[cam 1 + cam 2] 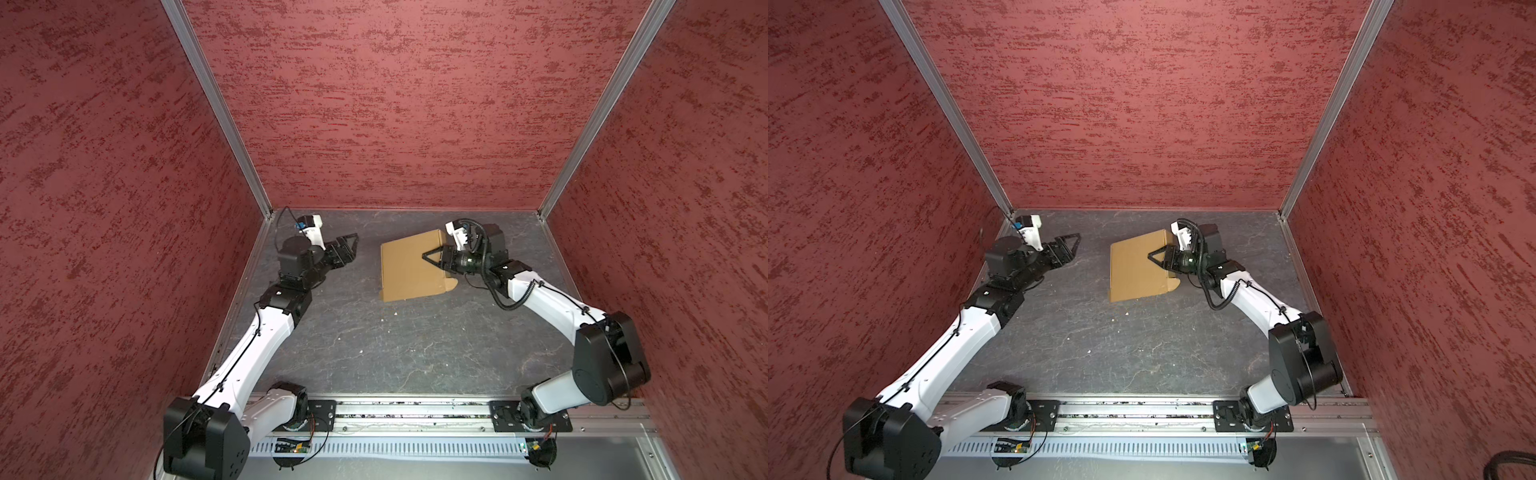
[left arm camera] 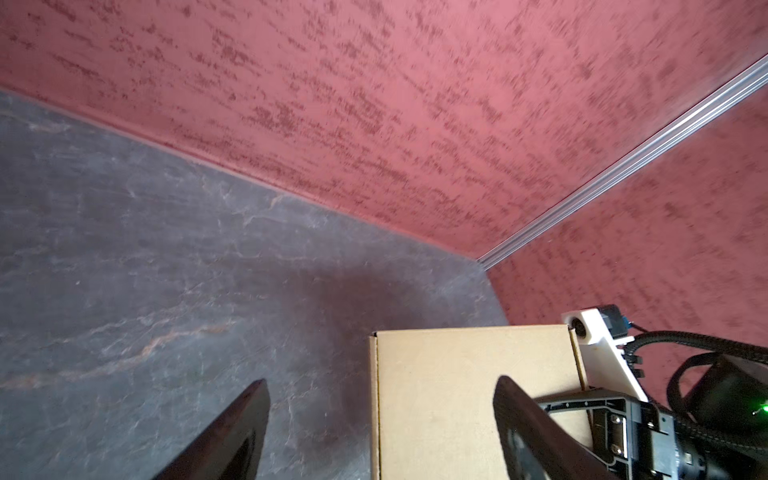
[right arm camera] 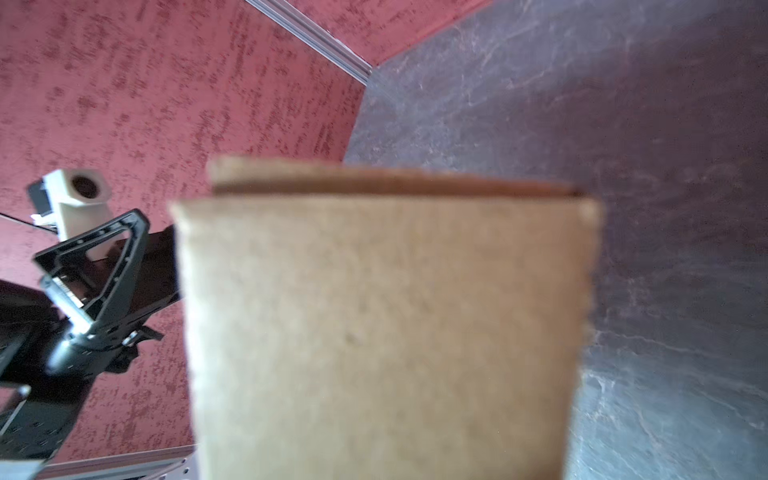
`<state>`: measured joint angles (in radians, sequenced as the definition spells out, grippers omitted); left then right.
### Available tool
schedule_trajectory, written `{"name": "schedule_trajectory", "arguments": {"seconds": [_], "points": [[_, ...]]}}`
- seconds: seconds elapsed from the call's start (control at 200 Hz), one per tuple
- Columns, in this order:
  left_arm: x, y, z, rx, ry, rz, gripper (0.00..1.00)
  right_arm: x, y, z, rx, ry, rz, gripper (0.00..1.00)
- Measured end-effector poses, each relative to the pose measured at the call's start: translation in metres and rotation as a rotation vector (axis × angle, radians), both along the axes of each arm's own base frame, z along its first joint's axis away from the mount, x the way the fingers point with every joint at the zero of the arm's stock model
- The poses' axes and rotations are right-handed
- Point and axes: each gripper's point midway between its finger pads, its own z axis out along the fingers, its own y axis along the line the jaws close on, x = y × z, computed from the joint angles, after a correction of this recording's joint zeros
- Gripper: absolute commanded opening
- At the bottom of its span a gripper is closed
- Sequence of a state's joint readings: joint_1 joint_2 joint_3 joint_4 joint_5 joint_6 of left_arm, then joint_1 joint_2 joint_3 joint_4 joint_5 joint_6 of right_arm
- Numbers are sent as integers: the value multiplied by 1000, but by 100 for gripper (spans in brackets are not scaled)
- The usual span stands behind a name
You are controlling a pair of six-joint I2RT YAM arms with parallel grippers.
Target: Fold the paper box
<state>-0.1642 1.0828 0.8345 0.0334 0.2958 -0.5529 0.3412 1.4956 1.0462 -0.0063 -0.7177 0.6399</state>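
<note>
Top views both show red textured walls [image 1: 395, 104] enclosing a dark grey stone-patterned bench [image 1: 374, 353]. The paper box [image 1: 409, 270] is held up over the bench towards the back, right of the middle. Its broad tan panel faces up and a rounded tab [image 1: 452, 286] sticks out at its near right corner. The right tool [image 1: 429, 257] reaches in over the box's right edge. One finger lies across the top panel and the other is hidden, so I cannot tell whether it clamps the cardboard. In the right wrist view the blurred box [image 3: 382, 324] fills the middle of the frame. The left tool [image 1: 352, 244] hangs apart from the box on its left. Its fingers [image 2: 249, 419] are spread wide and hold nothing.
</note>
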Motion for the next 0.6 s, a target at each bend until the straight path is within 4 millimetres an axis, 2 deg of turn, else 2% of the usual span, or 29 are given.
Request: {"name": "schedule_trajectory", "arguments": {"seconds": [0.07,0.291,0.391,0.596], "points": [[2,-1,2,-45,-1,-41,87,1,-6,14,27,-19,6,35],[-6,-57,-9,-180,54,-356,90,1,-25,38,99,-34,36,35],[-15,-72,-10,-220,56,-458,93,-2,-32,49,126,-50,51,35],[-33,-103,1,-247,0,-634,95,-6,-37,62,168,-75,95,35]]}}
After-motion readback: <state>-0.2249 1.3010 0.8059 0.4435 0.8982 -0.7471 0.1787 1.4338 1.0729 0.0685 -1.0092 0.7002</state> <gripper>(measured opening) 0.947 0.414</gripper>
